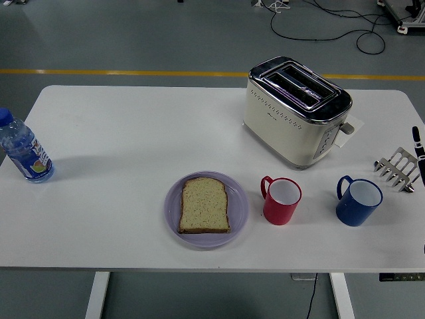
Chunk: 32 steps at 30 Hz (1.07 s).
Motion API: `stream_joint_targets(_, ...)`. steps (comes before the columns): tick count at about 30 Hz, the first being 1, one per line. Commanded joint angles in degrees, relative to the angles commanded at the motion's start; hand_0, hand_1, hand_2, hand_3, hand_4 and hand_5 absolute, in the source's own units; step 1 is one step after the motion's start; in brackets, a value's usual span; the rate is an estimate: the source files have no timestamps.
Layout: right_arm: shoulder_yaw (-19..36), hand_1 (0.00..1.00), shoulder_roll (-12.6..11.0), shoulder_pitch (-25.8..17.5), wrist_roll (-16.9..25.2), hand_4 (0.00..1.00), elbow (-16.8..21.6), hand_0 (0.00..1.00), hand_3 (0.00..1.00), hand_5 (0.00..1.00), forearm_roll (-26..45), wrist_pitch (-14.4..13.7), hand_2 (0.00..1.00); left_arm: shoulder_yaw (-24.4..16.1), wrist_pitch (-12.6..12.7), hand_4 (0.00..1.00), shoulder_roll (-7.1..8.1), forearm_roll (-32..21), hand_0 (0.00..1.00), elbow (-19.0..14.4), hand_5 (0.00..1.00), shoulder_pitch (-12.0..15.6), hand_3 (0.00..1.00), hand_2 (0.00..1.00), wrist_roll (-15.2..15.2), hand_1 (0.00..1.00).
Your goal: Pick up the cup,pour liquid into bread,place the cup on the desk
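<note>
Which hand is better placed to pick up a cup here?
The right. Only the right hand shows, at the right edge beside the toast rack, near the blue cup and red cup. The left arm is out of view.

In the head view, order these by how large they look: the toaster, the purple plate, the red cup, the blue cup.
1. Toaster
2. Purple plate
3. Red cup and blue cup: they look about alike, so I do not rank them.
</note>
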Motion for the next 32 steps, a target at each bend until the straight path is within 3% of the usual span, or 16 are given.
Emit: stream_joint_targets(32,0.9,0.586,0.8,-0.5,-0.4,0.52,-0.1,0.652,0.599,0.272,0.0,0.5,0.629,-0.5,0.0,0.302,0.29,0.7,0.646,-0.1,0.763,-0.1,0.532,0.637,-0.1,0.651)
